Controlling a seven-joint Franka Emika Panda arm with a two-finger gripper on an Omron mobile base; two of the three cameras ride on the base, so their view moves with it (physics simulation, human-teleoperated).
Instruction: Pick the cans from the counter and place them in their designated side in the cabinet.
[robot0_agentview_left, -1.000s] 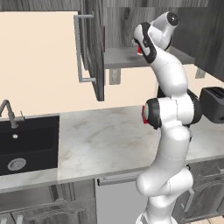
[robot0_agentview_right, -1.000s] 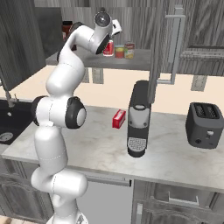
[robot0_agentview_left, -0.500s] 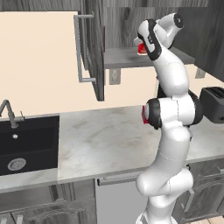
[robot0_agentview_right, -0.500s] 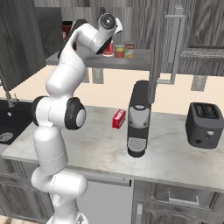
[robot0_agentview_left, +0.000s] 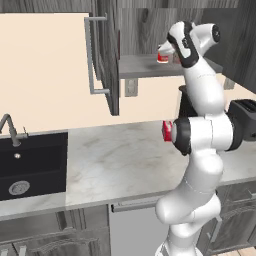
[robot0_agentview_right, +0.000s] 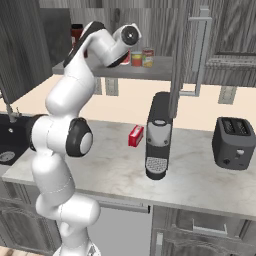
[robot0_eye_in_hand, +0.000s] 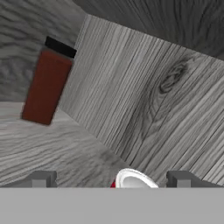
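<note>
Since a second ago the hand has drawn back from the cabinet shelf (robot0_agentview_right: 155, 74), and the pincer (robot0_eye_in_hand: 111, 180) stands apart and empty, with the silvery top of the red can (robot0_eye_in_hand: 131, 180) just showing between its tips. That red can (robot0_agentview_right: 136, 58) stands on the shelf beside the yellow-labelled can (robot0_agentview_right: 147, 57), so both look delivered. Only a small red box (robot0_agentview_right: 135, 136) lies on the surface (robot0_agentview_right: 115, 170) left of the coffee machine (robot0_agentview_right: 159, 135).
</note>
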